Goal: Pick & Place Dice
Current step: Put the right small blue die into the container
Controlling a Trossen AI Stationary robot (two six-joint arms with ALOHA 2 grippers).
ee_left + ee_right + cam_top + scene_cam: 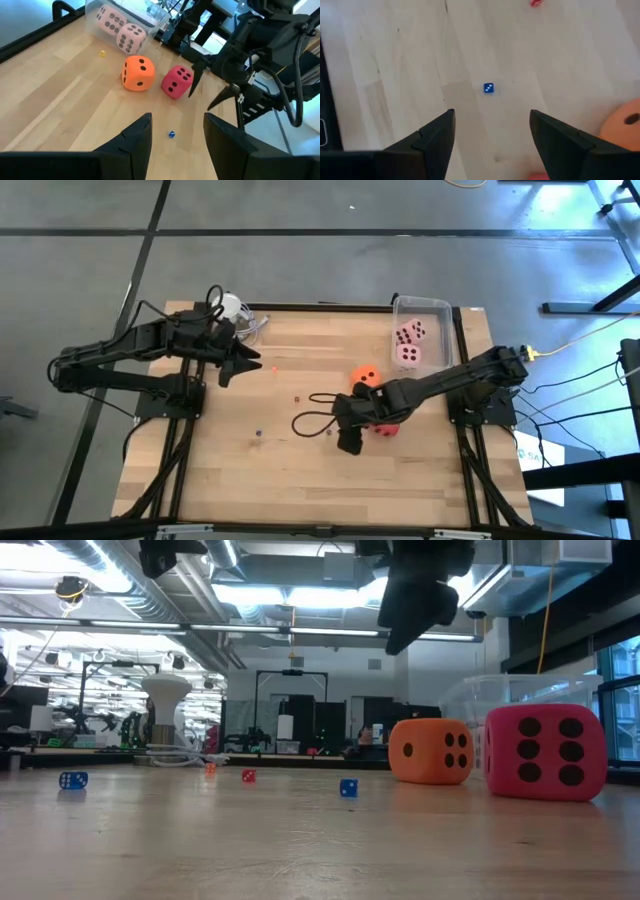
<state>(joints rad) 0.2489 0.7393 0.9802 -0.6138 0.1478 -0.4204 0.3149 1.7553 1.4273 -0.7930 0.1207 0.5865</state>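
both sets of jaws stand apart and empty. right gripper [350,442] hovers over bare wood, the red die [386,427] just beside it at three o'clock, the orange die [364,376] at twelve, pink dice [409,343] in the clear bin [440,306]. left gripper [245,366] waits near table's ten o'clock. likely next: shift over a die, descend, close.

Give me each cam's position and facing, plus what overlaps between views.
High: overhead, looking straight down on the table; both arms, left gripper and right gripper show.
Low: table-top height, facing the room; a dark arm hangs from above.
Left wrist: looks past its own open fingers toward the right arm.
Right wrist: looks down between its open fingers at a small blue die.
Shared: orange die and red die appear in high, low and left wrist.
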